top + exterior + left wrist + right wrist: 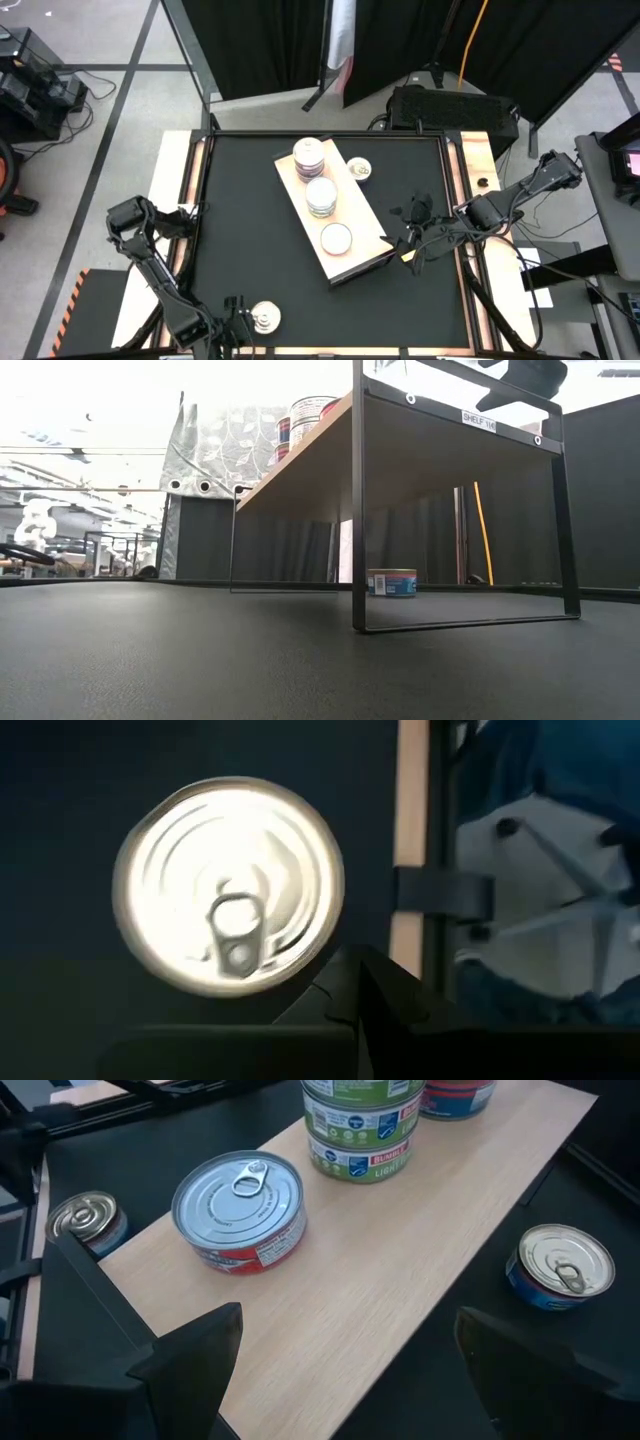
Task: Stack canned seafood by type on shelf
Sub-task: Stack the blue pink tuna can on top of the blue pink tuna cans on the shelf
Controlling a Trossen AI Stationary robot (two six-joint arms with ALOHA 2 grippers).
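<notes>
The light-wood shelf (355,235) lies slantwise mid-table. On its top stand a red-labelled stack of cans (310,155), a green-labelled stack (321,197) and a single red-labelled can (238,1205). A blue-sided can (560,1265) rests on the black table beside the shelf's far side. Another can (230,885), pull tab up, sits at the table's near edge. My left gripper (352,965) is shut right beside this can's rim, at the table's near left (238,310). My right gripper (350,1380) hangs open above the shelf's right end (412,238), with nothing between its fingers. My left gripper points slanting down with its shut fingertips (340,982) right at the rim of the near can (315,965). The can lies outside the fingers, flat on the table. I cannot tell whether the fingertips touch it.
Pale wooden strips (190,200) edge the black table on the left and right. In the low view the shelf's black wire legs (358,510) stand on the table, with the blue-sided can (391,582) beyond them. Bare black tabletop (250,240) lies left of the shelf.
</notes>
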